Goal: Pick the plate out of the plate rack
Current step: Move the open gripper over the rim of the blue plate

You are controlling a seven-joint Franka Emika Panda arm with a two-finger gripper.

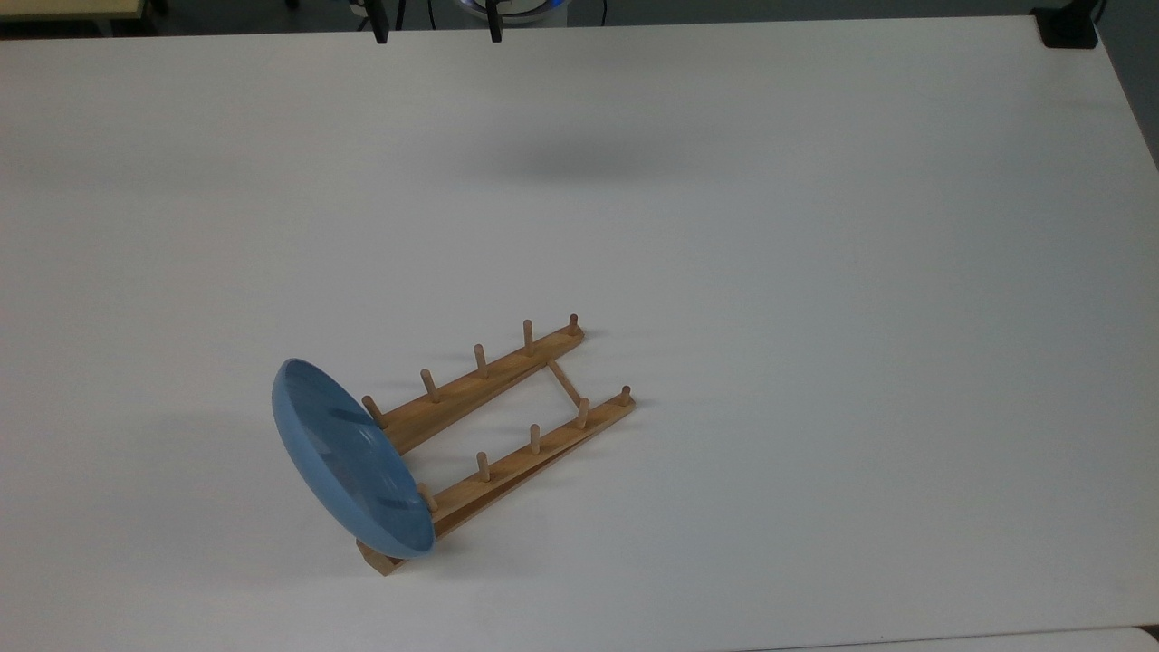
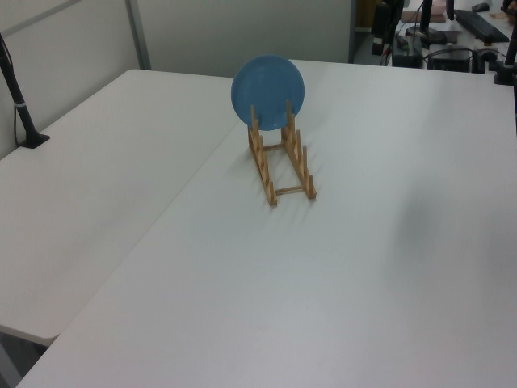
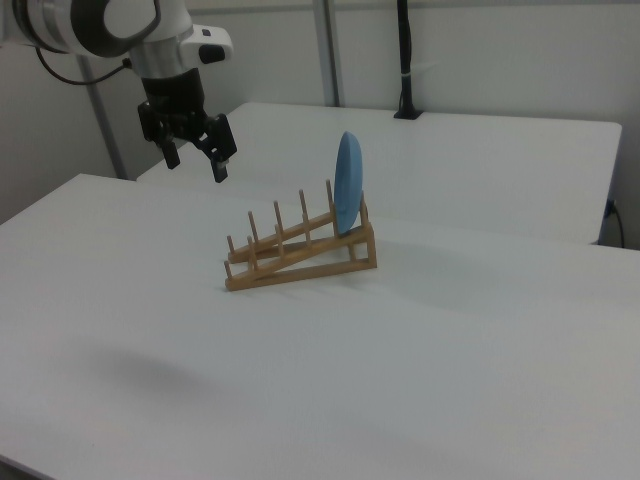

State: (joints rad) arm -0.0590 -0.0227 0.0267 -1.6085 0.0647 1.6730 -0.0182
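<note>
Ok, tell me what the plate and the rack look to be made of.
The plate: plain light blue with a smooth, somewhat glossy face that carries faint reflections. That suggests plastic or glazed ceramic; the look alone cannot settle which.
The plate rack: light-brown wood, going by the warm tone, visible grain on the rails and dowel-like pegs, with a matte, unpainted finish.

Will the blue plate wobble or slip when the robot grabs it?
Probably slippery: the plate looks glossy and smooth. It stands on edge at the high end of the plate rack, leaning against pegs, so a nudge might tip or roll it. It looks stiff, not bendy.
</note>
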